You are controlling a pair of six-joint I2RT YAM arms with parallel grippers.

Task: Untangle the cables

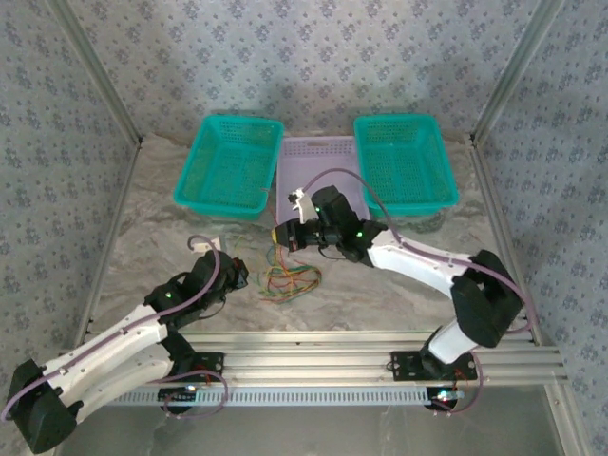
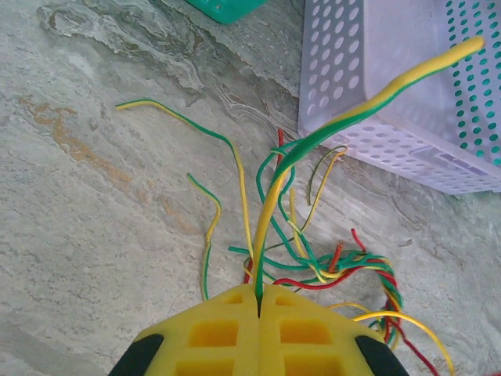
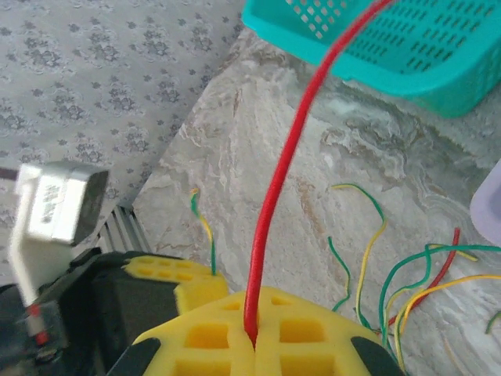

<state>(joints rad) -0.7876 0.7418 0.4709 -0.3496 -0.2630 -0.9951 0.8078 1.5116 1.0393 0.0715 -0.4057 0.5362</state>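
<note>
While cables (image 1: pixel 290 280) tangle, left fingers (image 2: pixel 219 333) pinching striped cable (image 2: pixel 337 125), right fingers (image 3: pixel 211 337) red cable (image 3: pixel 278 188).

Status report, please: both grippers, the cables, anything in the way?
Left gripper shut on green-yellow cable. Right gripper shut on red cable. Rest of cables tangled on table. Lilac basket close behind tangle.
</note>
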